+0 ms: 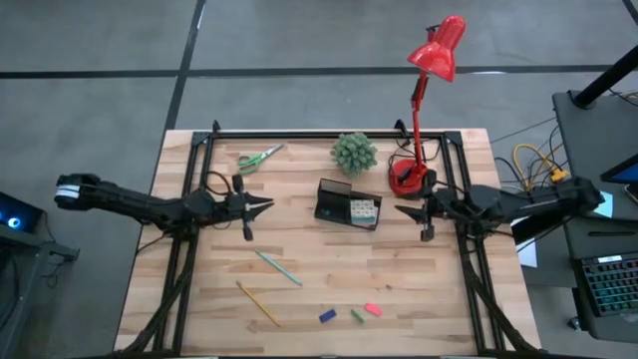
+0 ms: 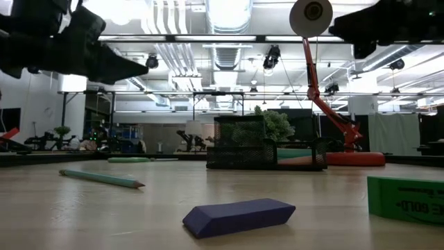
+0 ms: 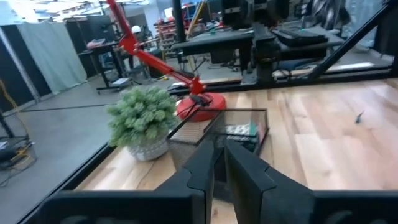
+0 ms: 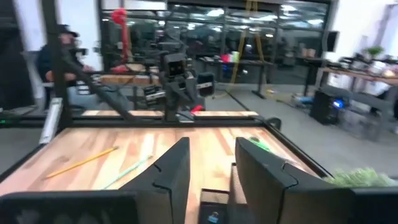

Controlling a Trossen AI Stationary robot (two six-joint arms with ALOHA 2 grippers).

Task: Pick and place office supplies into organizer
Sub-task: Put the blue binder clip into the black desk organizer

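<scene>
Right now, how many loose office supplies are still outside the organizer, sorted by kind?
Scissors, green-handled: 1
Teal pen: 1
Yellow pencil: 1
Small eraser-like pieces: 3, namely blue piece, green piece and pink piece
Total outside the organizer: 6
A white dotted cube already sits inside it.

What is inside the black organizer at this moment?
In the organizer, the white dotted cube sits in the compartment on the lamp side. The larger compartment beside it looks dark; I cannot tell whether it holds anything. The low view shows its mesh wall, and something teal and pinkish in the lamp-side compartment.
</scene>
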